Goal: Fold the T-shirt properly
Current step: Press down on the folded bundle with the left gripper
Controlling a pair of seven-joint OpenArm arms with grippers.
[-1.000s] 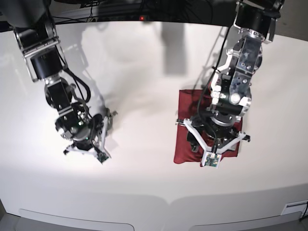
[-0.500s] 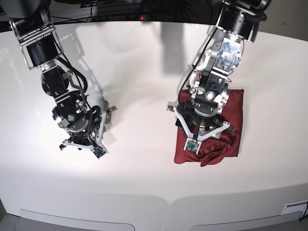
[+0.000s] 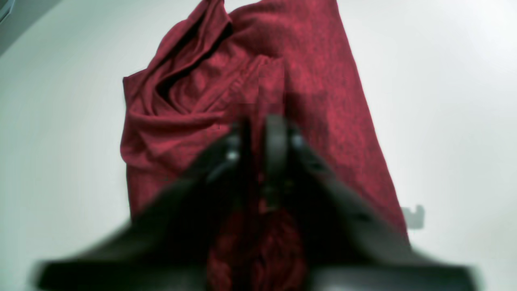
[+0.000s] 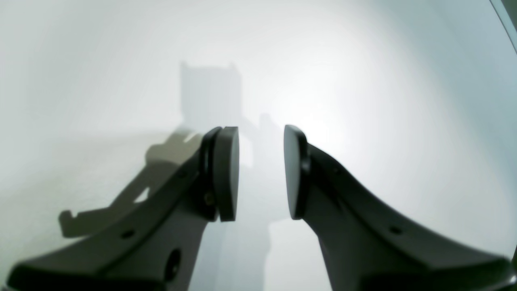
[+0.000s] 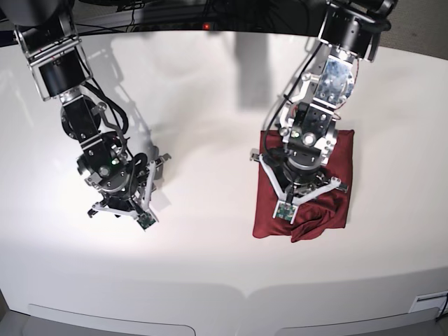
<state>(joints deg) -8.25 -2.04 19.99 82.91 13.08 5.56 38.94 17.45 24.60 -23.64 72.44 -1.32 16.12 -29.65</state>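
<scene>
Here, T-shirt (image 5: 334, 150) folded into a compact block toward the bench's (image 5: 210, 91) right side, front corner rumpled. Left tool (image 3: 258, 129) pressed together, pinching its cloth; right tool (image 4: 260, 171) parted, empty, well apart. Likely final tidying: next, pull that bunched corner flat.

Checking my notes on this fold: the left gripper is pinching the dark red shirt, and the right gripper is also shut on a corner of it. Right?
Not quite. The right gripper is open over the bare white table, holding nothing, as the right wrist view shows. The left gripper does pinch the shirt.
</scene>
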